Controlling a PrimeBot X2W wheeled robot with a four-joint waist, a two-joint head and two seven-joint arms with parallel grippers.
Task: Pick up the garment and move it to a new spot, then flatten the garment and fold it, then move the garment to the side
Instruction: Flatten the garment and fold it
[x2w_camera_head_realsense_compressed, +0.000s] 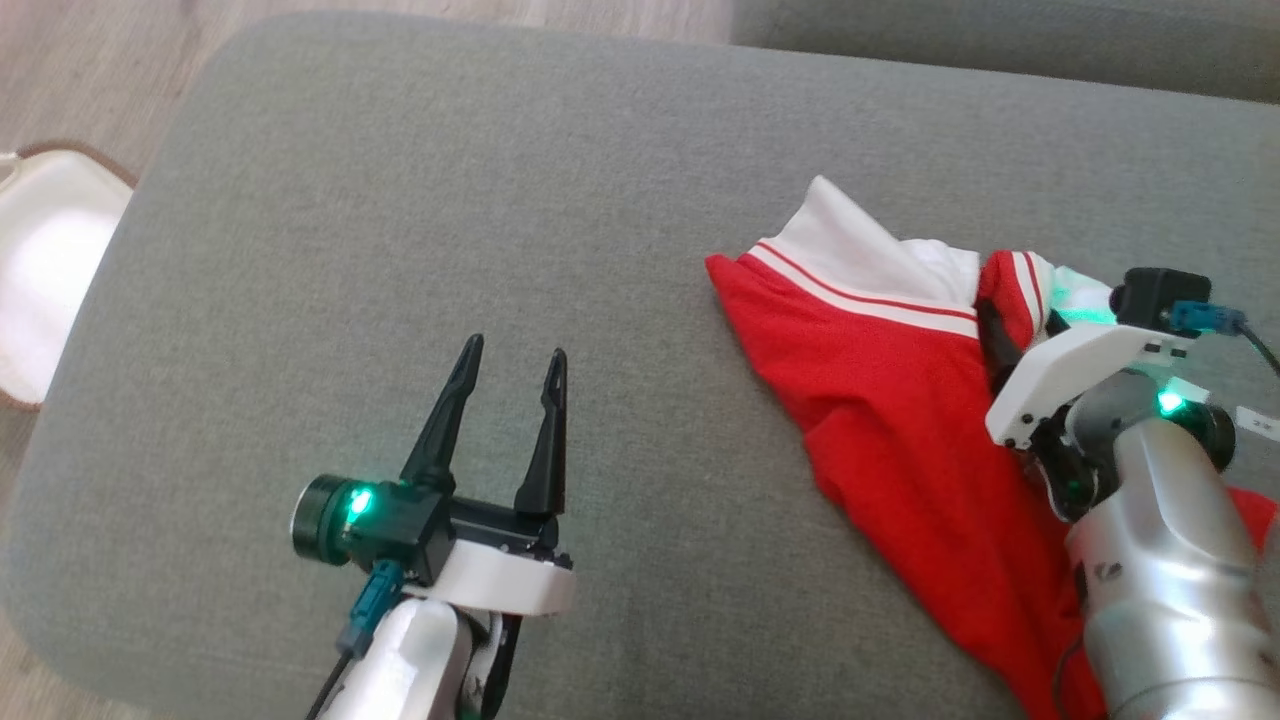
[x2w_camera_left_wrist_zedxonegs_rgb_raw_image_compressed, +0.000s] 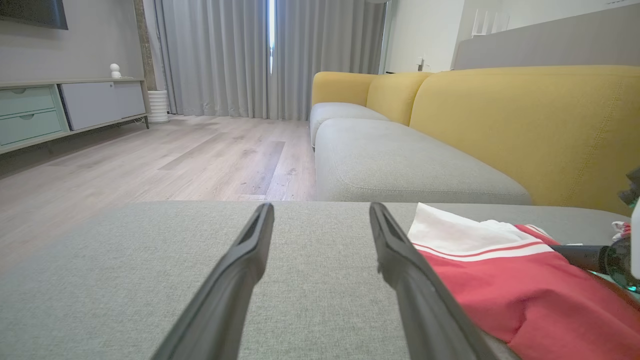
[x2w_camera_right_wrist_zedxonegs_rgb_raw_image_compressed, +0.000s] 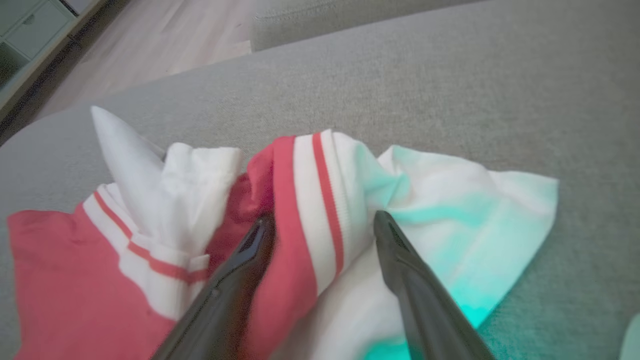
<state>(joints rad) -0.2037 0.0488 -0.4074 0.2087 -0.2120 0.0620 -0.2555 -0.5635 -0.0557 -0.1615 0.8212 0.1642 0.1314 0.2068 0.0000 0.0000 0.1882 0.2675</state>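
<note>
Right tool (x2w_camera_right_wrist_zedxonegs_rgb_raw_image_compressed: 324, 218), jaws wide and empty, straddles a striped fold of the soft, light garment (x2w_camera_head_realsense_compressed: 880, 400) crumpled on the sofa cushion (x2w_camera_head_realsense_compressed: 500, 180), probably the best pinch point; left tool (x2w_camera_head_realsense_compressed: 515, 348) hangs released.

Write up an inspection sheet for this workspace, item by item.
Surface: grey cushion, mostly bare.
Job's things: red garment with white striped trim, crumpled at the cushion's right side, not yet flattened.
Clutter: nothing seen.
Grippers: left gripper open above bare cushion; right gripper open, fingers astride a striped fold of the garment.
Cables: teal-plugged cable at the left wrist; second teal-plugged cable at the right wrist.
Surroundings: yellow sofa, wood floor, grey curtains, cabinet.
</note>
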